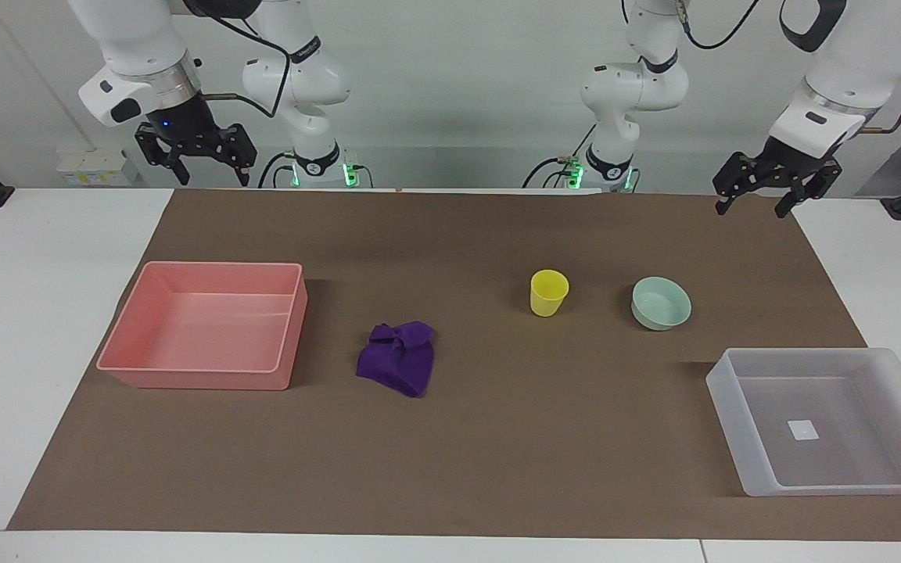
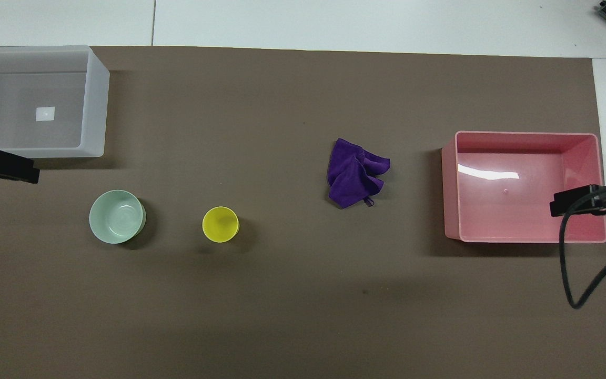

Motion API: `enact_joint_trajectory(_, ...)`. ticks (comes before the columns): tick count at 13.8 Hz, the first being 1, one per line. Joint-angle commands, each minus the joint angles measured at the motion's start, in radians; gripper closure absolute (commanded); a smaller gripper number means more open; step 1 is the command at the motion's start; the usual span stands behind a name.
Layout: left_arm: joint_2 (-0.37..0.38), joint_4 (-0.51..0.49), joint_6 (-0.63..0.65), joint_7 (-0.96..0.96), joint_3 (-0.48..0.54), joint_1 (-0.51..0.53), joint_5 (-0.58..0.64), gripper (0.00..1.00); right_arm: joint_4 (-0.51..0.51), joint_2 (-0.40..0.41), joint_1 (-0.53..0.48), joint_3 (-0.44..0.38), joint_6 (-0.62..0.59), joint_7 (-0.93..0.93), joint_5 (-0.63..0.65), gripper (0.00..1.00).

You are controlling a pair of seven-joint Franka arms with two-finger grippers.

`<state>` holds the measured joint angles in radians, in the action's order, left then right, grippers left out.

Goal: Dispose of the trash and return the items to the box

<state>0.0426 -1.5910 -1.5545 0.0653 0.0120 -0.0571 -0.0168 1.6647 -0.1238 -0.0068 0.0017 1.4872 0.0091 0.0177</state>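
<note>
We see two containers on the brown mat (image 1: 497,438) that covers the bench (image 1: 36,313). The pink tray (image 1: 274,348) sits at middle left of the facing view, toward the right arm's end, and we find nothing in it. The translucent white box (image 1: 724,407) lies at lower right of that view, toward the left arm's end and farther from the robots than everything else; its floor carries only a small white square mark (image 1: 802,429).

The purple cloth wad (image 1: 397,357) lies crumpled on the mat just beside the pink tray, apart from it, near the middle of the frame. The yellow cup (image 1: 549,292) stands upright on the mat right of centre in the facing view, and the mint-green bowl (image 1: 661,303) rests upright beside it, toward the left arm's end; both are nearer to the robots than the box and outside it. Cup and bowl each look empty from overhead.

The left tool (image 1: 759,205) hangs at upper right of the facing view over the mat's edge nearest the robots, fingers spread, holding nothing. The right tool (image 1: 209,178) hangs at upper left, likewise spread wide and empty.
</note>
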Motion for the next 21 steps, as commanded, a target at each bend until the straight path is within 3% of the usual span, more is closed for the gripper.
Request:
enact_joint_trajectory(1,0.020,-0.018,0.010,-0.012,-0.004,0.003,0.012,0.00,0.032,-0.028,-0.012,0.004,0.013,-0.023,0.001,0.00)
enact_joint_trajectory(15,0.026,-0.033,-0.036,-0.002,0.002,0.017,0.009,0.00,0.043,-0.020,0.001,0.009,0.056,0.005,0.001,0.00)
enact_joint_trajectory(21,0.025,-0.049,-0.071,0.010,0.003,0.025,0.001,0.00,0.052,0.093,0.076,0.020,0.254,0.098,-0.008,0.00)
